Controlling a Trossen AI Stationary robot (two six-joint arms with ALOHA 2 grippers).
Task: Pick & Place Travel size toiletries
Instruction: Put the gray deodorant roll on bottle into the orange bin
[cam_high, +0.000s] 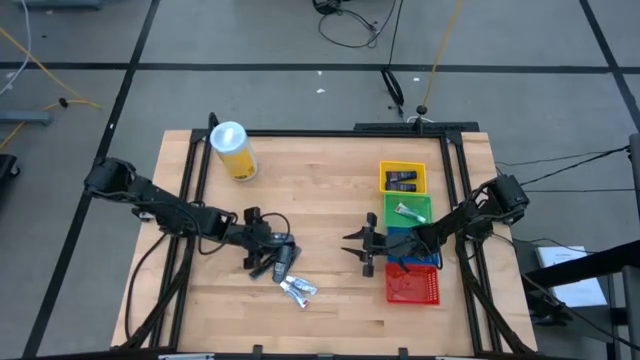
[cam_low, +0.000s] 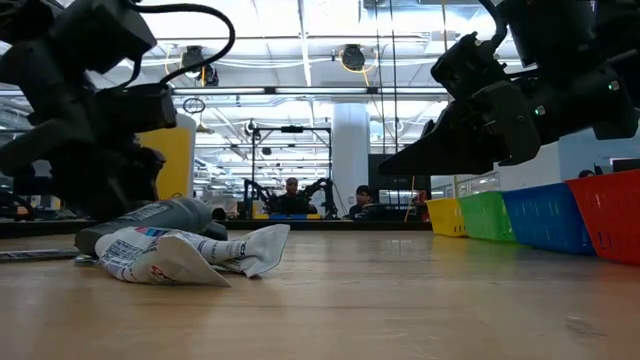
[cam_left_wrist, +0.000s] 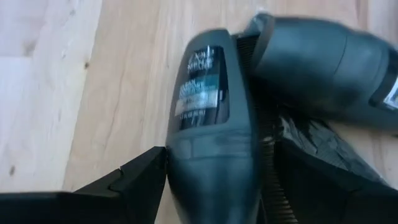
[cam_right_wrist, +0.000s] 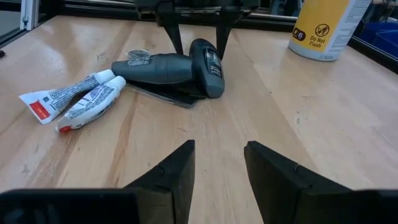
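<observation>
Two dark grey tubes lie side by side on the table over a flat dark pack (cam_right_wrist: 168, 93). My left gripper (cam_high: 266, 263) is down at the nearer tube (cam_left_wrist: 211, 112), one finger on each side of it; it also shows in the right wrist view (cam_right_wrist: 199, 43). The other dark tube (cam_right_wrist: 149, 68) lies beside it. Two white tubes with red print (cam_high: 298, 290) lie flat a little nearer the table's near edge. My right gripper (cam_high: 358, 250) is open and empty, above the table beside the blue tray (cam_high: 402, 240). My left gripper has the dark tube's two long sides (cam_left_wrist: 177, 162) between its two fingers, near one end. The fingers (cam_right_wrist: 178, 43) come from above, slanting down, and lie across the tube. The tube lies flat on the table, against the other dark tube.
A yellow canister with a white lid (cam_high: 233, 150) stands at the far left. Yellow (cam_high: 384, 178), green (cam_high: 426, 216), blue and red (cam_high: 412, 283) trays stand in a row at the right; the yellow holds dark packs, the green a white-green tube (cam_high: 410, 210).
</observation>
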